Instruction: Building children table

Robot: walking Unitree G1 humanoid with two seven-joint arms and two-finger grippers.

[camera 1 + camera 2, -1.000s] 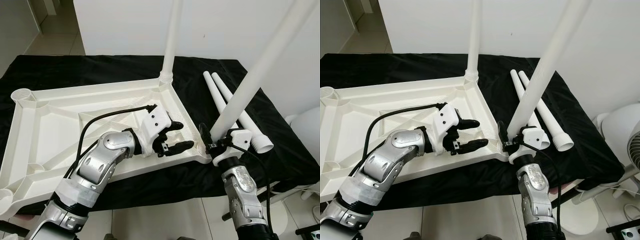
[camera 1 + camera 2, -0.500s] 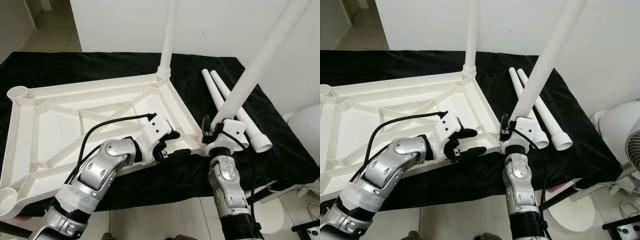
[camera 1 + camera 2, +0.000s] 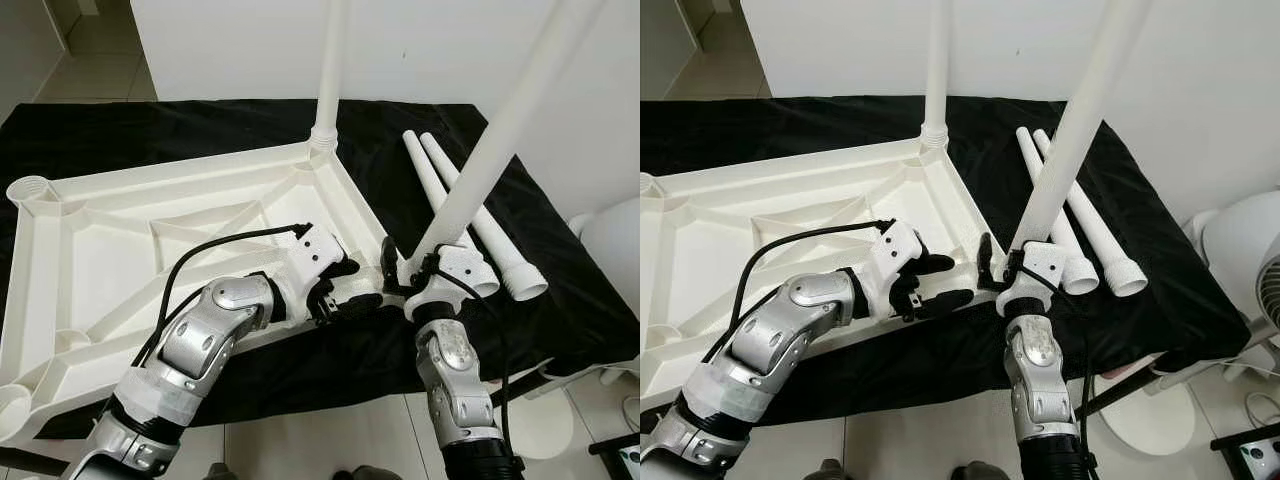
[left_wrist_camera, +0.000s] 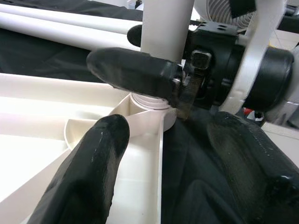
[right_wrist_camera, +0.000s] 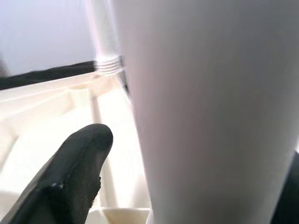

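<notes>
Seating the second leg in its corner socket.
Your right gripper [image 3: 400,275] stands open around the leg [image 3: 490,150] at the tabletop's [image 3: 150,250] four-o'clock corner; left gripper [image 3: 345,285], jaws spread, braces the rim. Next, twist it home.

Your left end effector [image 3: 345,288] reaches across with its fingers apart. Your right end effector [image 3: 408,276] points level, fingers open around something.

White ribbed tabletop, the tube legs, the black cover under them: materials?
White upturned tabletop: looks like moulded plastic, satin, with cast ribs and round corner sockets. White tube leg in the right gripper: likely the same plastic, smooth, threaded collar. Black cover: matte fabric, it creases and drapes.
</notes>
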